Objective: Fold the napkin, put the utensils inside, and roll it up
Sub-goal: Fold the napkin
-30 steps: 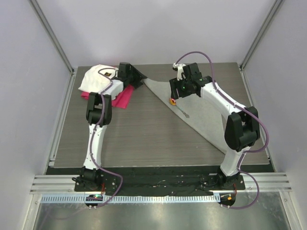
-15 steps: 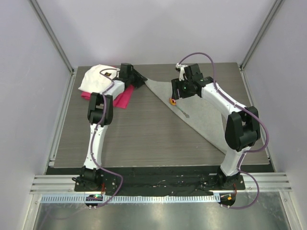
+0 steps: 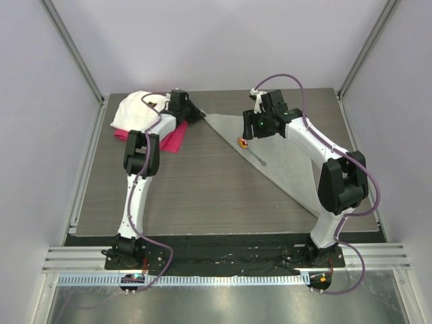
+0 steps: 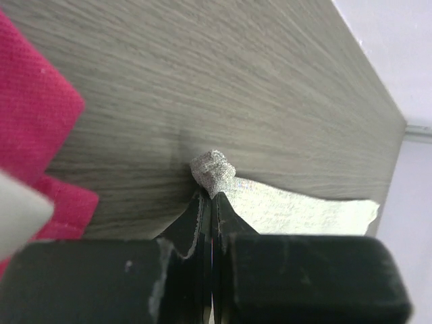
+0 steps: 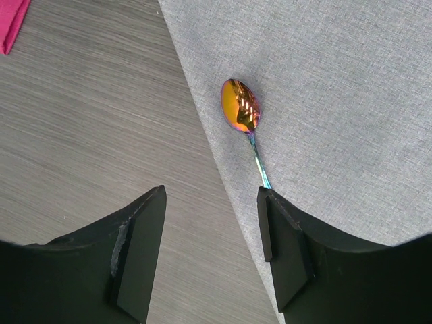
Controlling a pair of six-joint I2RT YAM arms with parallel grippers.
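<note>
The table (image 3: 202, 196) is carrying all items. The napkin (image 3: 287, 169) is lying as a grey triangle on the right half of the table. Its long diagonal edge is running from the far left point to the near right.

The left gripper (image 3: 194, 115) is reaching to the far left point of the napkin. In the left wrist view the left gripper (image 4: 212, 199) is pinching that bunched corner (image 4: 213, 173), with the jaws pressed together on the cloth.

The right gripper (image 3: 248, 132) is hanging above the diagonal edge. In the right wrist view the right gripper (image 5: 210, 206) is holding nothing, with the jaws spread.

A white cloth (image 3: 133, 108) is lying at the far left corner, overlapping a magenta cloth (image 3: 172, 140).

The utensil (image 3: 252, 151) is resting on the napkin, just inside the diagonal edge. Its long axis is running roughly parallel to that edge. The orange bowl (image 5: 240, 105) is pointing far and left. The thin stem is pointing near and right.
</note>
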